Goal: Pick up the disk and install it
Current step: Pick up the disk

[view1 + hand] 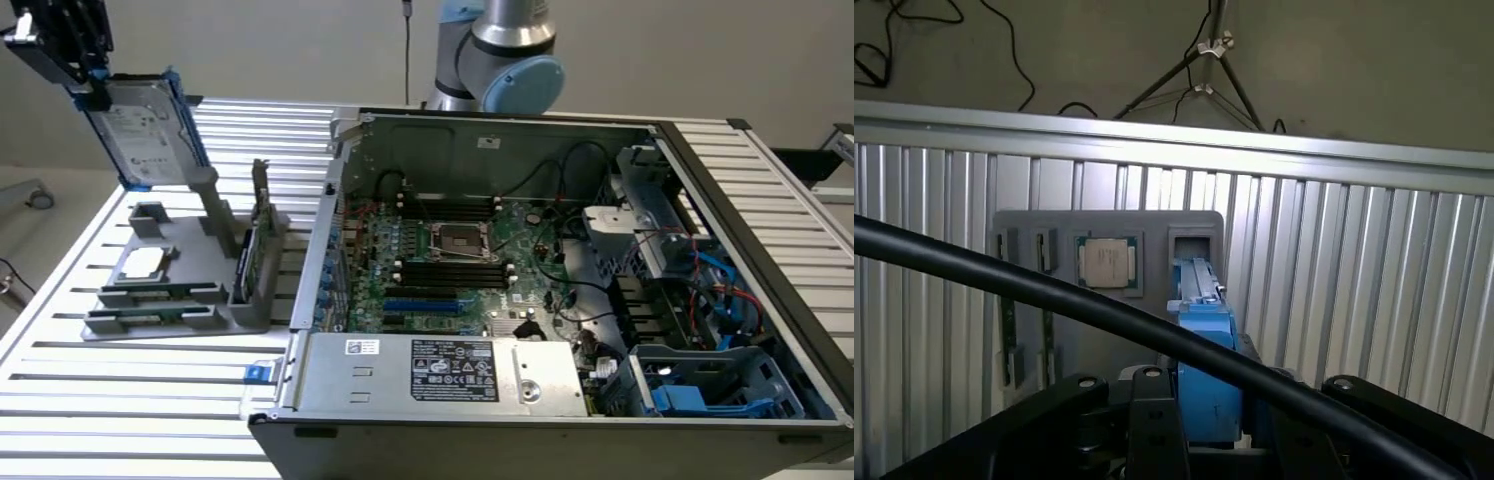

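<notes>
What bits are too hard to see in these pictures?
Exterior view: the gripper holding the disk is cut off by the picture's top edge.
Exterior view: the disk's label print is too small to read.
Wrist view: a black cable crosses the disk, hiding part.

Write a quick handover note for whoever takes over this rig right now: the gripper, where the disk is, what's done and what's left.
Gripper: shut on the disk, gripping it at its upper end.
Disk: in the air and tilted, above the grey holder at the exterior view's left, apart from the open computer case.
Done: the disk is picked up and out of the holder. The processor chip sits in its recess in the holder.
Left: the install. The disk is not yet in the case, and the drive bay with blue parts is at the exterior view's lower right.
</notes>
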Robot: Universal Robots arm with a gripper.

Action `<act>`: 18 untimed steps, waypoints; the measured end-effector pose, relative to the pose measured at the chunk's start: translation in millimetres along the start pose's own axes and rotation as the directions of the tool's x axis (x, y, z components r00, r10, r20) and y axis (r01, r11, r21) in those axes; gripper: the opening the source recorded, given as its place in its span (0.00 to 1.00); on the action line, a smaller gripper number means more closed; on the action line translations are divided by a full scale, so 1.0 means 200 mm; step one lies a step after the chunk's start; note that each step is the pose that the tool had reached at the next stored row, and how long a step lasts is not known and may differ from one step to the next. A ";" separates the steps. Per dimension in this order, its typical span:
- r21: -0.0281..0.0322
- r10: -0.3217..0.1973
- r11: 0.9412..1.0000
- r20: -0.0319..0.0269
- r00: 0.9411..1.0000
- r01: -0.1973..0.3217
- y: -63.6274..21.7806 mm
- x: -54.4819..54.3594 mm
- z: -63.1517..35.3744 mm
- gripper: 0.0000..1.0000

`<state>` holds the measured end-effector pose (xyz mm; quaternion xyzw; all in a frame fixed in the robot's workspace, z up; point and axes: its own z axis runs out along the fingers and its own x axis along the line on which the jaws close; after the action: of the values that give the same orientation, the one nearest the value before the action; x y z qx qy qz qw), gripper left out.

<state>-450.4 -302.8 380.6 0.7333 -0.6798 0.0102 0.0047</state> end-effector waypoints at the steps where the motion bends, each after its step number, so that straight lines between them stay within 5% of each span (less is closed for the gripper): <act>1: 0.000 0.000 1.000 0.000 1.000 0.000 -0.009 0.00 -0.022 0.33; 11: -0.008 0.000 1.000 0.001 1.000 0.000 -0.211 0.03 -0.248 0.33; 18: -0.019 0.000 1.000 0.002 1.000 0.000 -0.369 0.08 -0.397 0.33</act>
<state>-376.3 -311.2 460.7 0.7334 -0.6797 0.0033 0.0110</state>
